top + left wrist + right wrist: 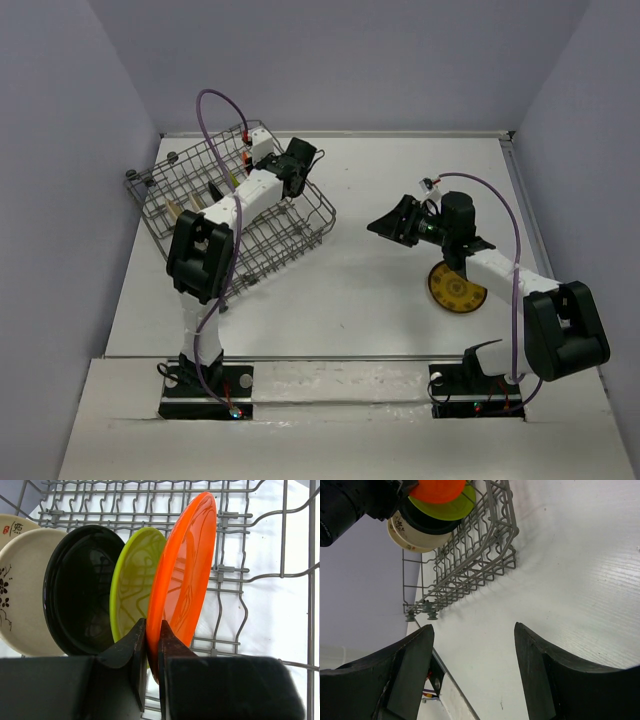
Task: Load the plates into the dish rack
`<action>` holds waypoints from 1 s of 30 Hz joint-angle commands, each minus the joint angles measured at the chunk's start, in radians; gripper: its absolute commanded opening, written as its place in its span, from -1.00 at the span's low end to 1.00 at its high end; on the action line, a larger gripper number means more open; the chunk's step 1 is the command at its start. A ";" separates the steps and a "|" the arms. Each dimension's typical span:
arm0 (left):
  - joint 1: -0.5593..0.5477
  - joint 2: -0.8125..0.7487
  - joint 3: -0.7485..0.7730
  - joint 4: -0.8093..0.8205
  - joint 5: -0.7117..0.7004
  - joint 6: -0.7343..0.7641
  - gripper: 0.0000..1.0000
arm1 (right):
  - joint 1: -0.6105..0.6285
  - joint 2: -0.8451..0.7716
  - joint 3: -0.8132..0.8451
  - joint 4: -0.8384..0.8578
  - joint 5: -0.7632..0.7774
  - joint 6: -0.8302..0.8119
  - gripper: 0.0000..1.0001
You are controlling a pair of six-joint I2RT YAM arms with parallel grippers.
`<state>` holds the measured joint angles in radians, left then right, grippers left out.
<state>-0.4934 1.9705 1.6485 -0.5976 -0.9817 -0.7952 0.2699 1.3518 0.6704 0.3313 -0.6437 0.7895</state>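
Note:
The grey wire dish rack (300,243) stands at the far left of the table. In the left wrist view, two cream plates (20,595), a black plate (82,590) and a lime green plate (135,575) stand on edge between its tines (150,514). My left gripper (152,626) is shut on the rim of the orange plate (187,570), which stands upright beside the green one. In the top view the gripper (297,163) is over the rack's far right. My right gripper (390,224) is open and empty above the table's middle. The yellow-brown patterned plate (455,290) lies flat on the table under the right arm.
The right wrist view shows the rack (470,555) with the stacked-looking plates at upper left, the open gripper (475,630) over the bare white table (580,580), and the table's front edge. Grey walls enclose the table on three sides.

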 commanded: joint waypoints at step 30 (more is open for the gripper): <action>0.012 0.010 -0.050 0.032 -0.074 -0.024 -0.89 | 0.018 0.009 -0.003 0.077 -0.022 -0.016 0.41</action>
<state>-0.4839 1.9625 1.6100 -0.6033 -0.9977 -0.7841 0.2821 1.3540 0.6704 0.3527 -0.6483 0.7895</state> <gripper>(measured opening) 0.189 0.708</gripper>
